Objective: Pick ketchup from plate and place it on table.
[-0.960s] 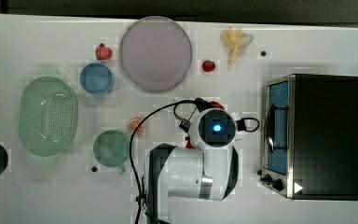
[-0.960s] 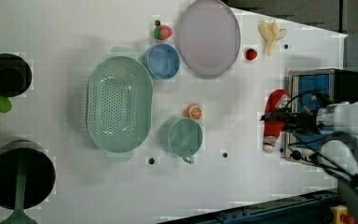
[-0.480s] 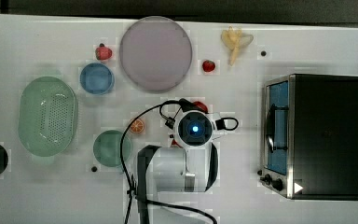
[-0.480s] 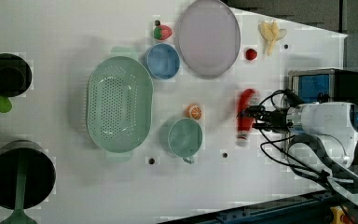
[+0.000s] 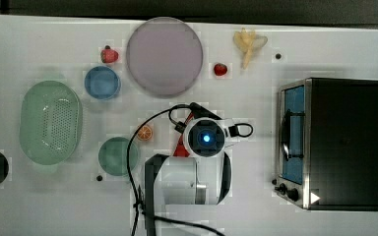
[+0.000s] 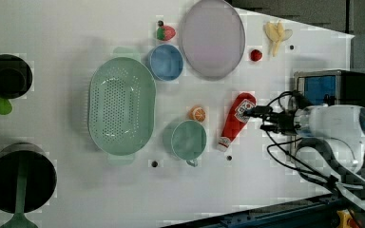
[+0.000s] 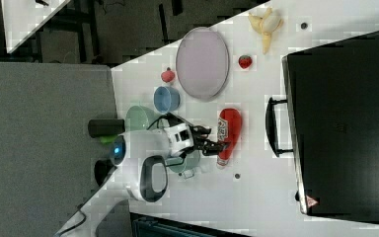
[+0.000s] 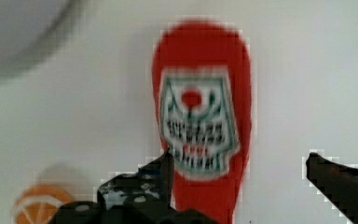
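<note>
Matt white table [image 6: 76, 190], perforated green colander [image 6: 121, 105] seemingly plastic, smooth mauve plate [image 5: 164, 56], metal-trimmed oven [image 5: 295, 142]

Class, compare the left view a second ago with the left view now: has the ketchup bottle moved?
Yes. The ketchup has shifted toward the left view's left, away from the toaster oven and nearer the green cup. It now lies on the table.

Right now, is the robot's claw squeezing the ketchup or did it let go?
Gripper: open. Its jaws stand wide on either side of the ketchup, which lies on the table, off the plate.
</note>
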`<action>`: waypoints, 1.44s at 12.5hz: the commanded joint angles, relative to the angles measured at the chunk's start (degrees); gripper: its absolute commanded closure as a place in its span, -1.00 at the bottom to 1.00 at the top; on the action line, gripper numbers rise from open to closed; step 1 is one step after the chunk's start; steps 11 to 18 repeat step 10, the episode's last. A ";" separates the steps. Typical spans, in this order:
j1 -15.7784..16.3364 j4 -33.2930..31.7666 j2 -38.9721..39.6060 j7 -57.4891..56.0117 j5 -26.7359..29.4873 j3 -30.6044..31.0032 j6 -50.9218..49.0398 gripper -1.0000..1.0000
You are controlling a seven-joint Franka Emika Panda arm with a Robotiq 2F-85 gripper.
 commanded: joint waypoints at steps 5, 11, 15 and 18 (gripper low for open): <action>-0.15 15.67 -14.03 11.79 0.31 -0.32 -23.22 -1.00; -0.13 30.39 -14.90 15.38 0.32 -0.21 -42.06 -1.00; -0.13 30.39 -14.90 15.38 0.32 -0.21 -42.06 -1.00; -0.13 30.39 -14.90 15.38 0.32 -0.21 -42.06 -1.00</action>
